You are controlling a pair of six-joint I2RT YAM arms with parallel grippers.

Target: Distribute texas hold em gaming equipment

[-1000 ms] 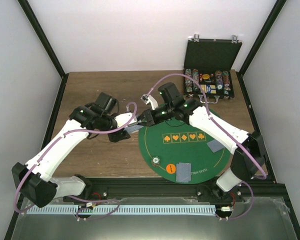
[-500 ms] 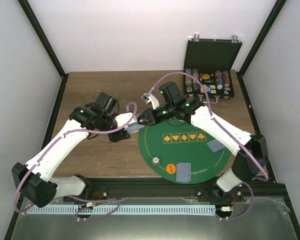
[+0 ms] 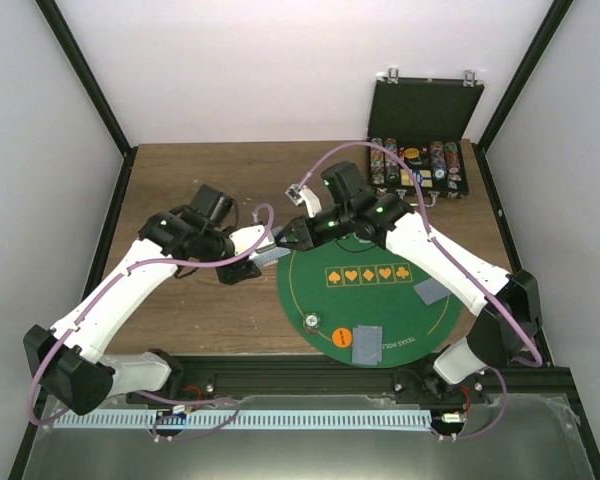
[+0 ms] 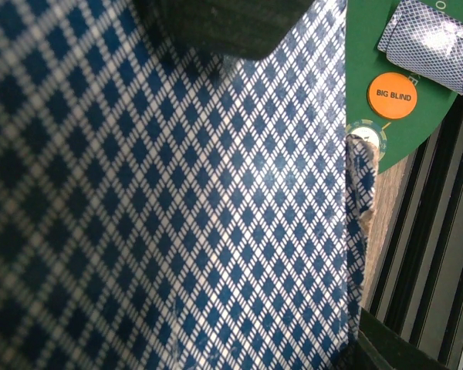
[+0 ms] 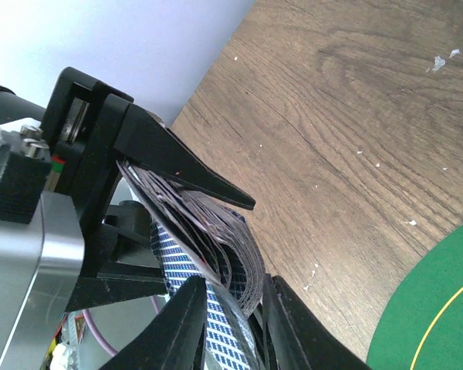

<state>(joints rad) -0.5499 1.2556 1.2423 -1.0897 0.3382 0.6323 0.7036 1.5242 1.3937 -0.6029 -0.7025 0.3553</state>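
Observation:
My left gripper [image 3: 263, 256] is shut on a deck of playing cards [image 3: 271, 257] just off the left rim of the green mat [image 3: 315, 295]. In the left wrist view, the blue-diamond card back [image 4: 177, 216] fills nearly the whole frame. My right gripper [image 3: 286, 240] meets the deck from the right. In the right wrist view its fingers [image 5: 187, 324] pinch the bent ends of the cards [image 5: 224, 239], with the gripper [image 5: 243, 327] shut on them. Two face-down cards [image 3: 368, 343] [image 3: 431, 292], an orange Big Blind disc [image 3: 342, 337] and a striped chip [image 3: 310, 321] lie on the mat.
The open black chip case [image 3: 420, 150] stands at the back right, close behind the right arm. Bare wooden table [image 3: 200, 180] lies to the left and behind the mat. A black rail [image 3: 310, 375] runs along the near edge.
The right gripper has crept a little right and its jaws have narrowed slightly. The left arm and the deck have stayed put.

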